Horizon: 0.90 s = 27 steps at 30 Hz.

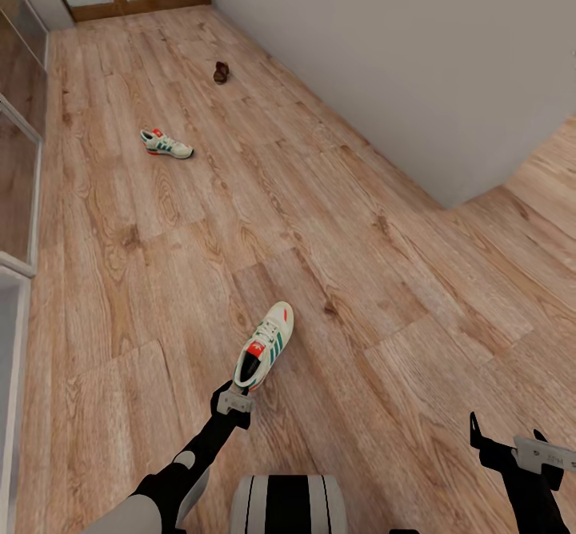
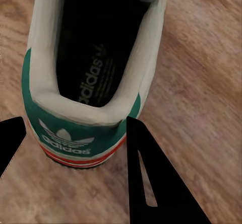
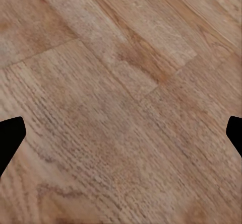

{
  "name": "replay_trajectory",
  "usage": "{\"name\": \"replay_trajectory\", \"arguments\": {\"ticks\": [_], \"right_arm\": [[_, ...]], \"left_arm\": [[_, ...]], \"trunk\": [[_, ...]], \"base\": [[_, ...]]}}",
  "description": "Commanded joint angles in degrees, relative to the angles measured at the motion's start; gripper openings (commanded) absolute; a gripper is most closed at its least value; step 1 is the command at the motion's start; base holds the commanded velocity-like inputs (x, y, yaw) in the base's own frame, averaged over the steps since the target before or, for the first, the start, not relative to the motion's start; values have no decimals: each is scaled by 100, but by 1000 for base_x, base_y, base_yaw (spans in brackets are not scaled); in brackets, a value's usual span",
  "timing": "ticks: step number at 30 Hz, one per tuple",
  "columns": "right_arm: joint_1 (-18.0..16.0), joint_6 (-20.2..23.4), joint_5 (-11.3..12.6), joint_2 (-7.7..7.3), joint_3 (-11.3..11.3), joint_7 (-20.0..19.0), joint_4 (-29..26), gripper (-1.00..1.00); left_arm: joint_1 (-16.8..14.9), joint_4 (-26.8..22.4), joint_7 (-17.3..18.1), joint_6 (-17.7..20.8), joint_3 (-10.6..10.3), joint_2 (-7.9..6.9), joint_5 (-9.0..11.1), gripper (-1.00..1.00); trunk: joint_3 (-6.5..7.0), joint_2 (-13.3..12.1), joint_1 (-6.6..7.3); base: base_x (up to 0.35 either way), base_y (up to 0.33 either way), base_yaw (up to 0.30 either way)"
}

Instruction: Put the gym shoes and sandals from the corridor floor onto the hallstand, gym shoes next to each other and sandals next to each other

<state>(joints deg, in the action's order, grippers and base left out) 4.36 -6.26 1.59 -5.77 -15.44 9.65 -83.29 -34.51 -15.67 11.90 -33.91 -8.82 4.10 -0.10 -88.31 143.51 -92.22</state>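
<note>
The left gripper [image 1: 234, 400] is closed on the heel of the near gym shoe [image 1: 266, 344], its fingers [image 2: 151, 178] flanking the heel. The right gripper [image 1: 512, 446] hangs wide over bare floor [image 1: 384, 278]. Farther off lie the second gym shoe [image 1: 166, 144] and a sandal [image 1: 221, 73].

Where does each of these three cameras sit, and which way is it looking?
Head view: on the robot's head, looking forward and down the corridor floor; both arms, the left gripper at the near sneaker, the right gripper, a far sneaker and a sandal.
Left wrist view: on the left arm, looking along the jaws closed on that sneaker's heel.
Right wrist view: on the right arm, facing bare floor between open jaws.
Shared: head and left wrist both show the near sneaker.
</note>
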Motion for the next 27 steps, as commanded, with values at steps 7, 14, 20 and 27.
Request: {"name": "replay_trajectory", "arguments": {"ticks": [7, 14, 20, 27], "right_arm": [[3, -16, 17, -3, 6, 20, -1, 100], [3, -16, 17, -3, 6, 19, -2, 100], [3, -16, 17, -3, 10, 19, -3, 100], [3, -16, 17, -3, 13, 17, -3, 100]], "left_arm": [[-3, 4, -3, -19, -2, 1, -8, -100], [-3, 6, -3, -19, -16, 2, -8, -100], [-3, 4, -3, -19, -25, 3, -8, -100], [-3, -1, -3, -20, -30, 3, -8, -100]], "trunk": [[60, 1, 0], [123, 1, 0], [176, 1, 0], [238, 1, 0]], "base": [[0, 0, 0], [0, 0, 0], [0, 0, 0], [0, 0, 0]]}}
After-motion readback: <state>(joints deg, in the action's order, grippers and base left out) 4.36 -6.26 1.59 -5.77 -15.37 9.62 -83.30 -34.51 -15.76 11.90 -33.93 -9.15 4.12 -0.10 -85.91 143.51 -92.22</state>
